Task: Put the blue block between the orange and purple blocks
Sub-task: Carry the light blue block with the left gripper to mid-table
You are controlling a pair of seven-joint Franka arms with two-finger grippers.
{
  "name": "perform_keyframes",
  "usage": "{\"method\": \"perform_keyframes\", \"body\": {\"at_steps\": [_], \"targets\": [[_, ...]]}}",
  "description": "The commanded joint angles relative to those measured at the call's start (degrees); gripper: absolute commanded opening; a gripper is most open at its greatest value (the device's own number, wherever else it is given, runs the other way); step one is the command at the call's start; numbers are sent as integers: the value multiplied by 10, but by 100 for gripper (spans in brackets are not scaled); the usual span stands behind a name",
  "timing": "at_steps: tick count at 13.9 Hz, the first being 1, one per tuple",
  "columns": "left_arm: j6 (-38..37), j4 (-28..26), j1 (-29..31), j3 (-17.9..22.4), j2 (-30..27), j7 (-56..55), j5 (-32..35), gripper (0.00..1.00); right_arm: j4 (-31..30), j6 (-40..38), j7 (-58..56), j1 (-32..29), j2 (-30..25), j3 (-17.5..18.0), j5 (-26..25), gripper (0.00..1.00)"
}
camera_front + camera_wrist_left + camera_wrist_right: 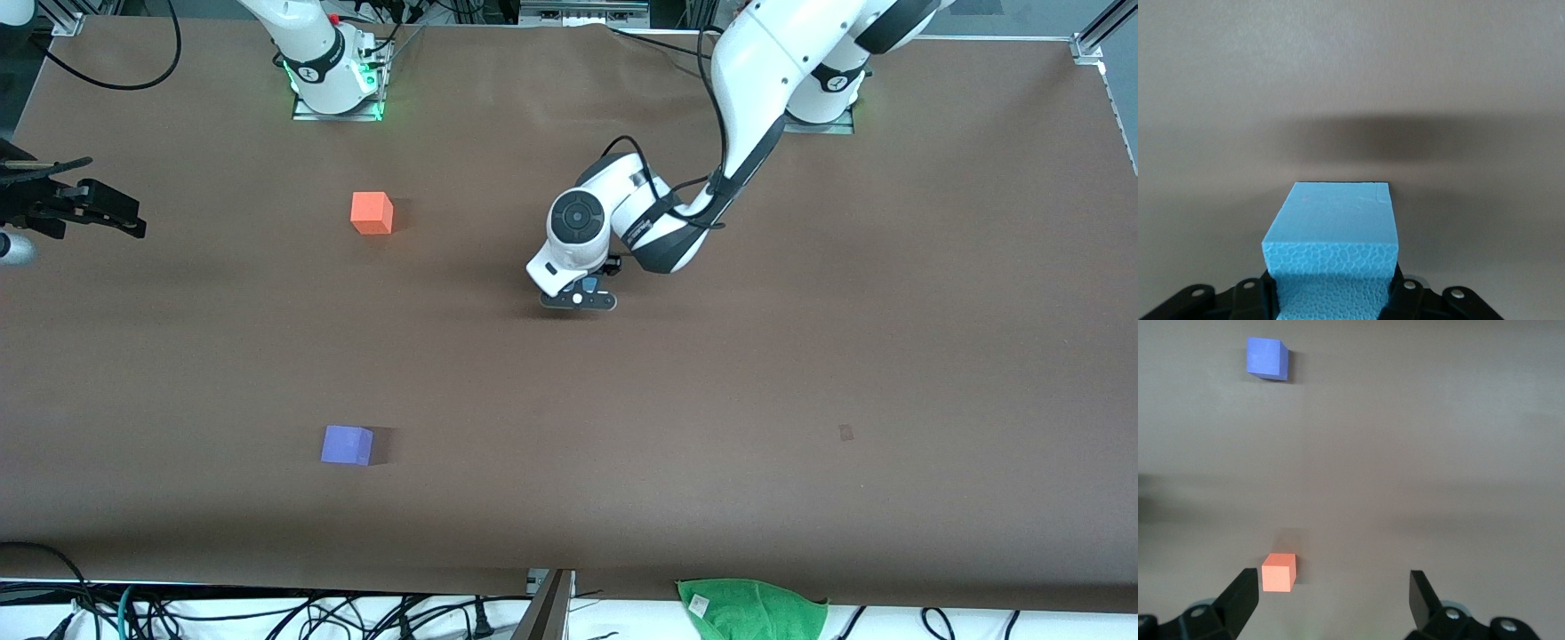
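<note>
My left gripper (578,300) is shut on the light blue block (1335,220), whose foam fills the space between the fingers (1405,293). It holds the block low over the middle of the table, toward the left arm's end from the other two cubes. The orange block (372,213) sits near the right arm's base. The purple block (347,445) sits nearer the front camera, roughly in line with it. My right gripper (1335,583) is open and empty, high above the table. In its wrist view the orange block (1279,573) is beside one finger and the purple block (1266,358) is farther off.
Brown table surface (711,400) stretches wide between and around the cubes. A green cloth (751,606) lies off the table's front edge. Cables (267,613) run along that edge. A black part of the right hand (89,209) shows at the right arm's end.
</note>
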Motion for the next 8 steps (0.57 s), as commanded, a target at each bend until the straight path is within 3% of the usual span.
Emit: {"method": "perform_keyframes", "body": {"at_steps": [1,5,8], "targets": [[2,22,6,4,7,-13,2,99,9,-2,-5,-4,5,2,18,100],[-16,19,13,1,-27,-12,4,100,9,-5,2,-3,11,3,19,100],[-105,19,15,1,-114,-4,4,100,9,-7,3,-1,25,3,20,100]]}}
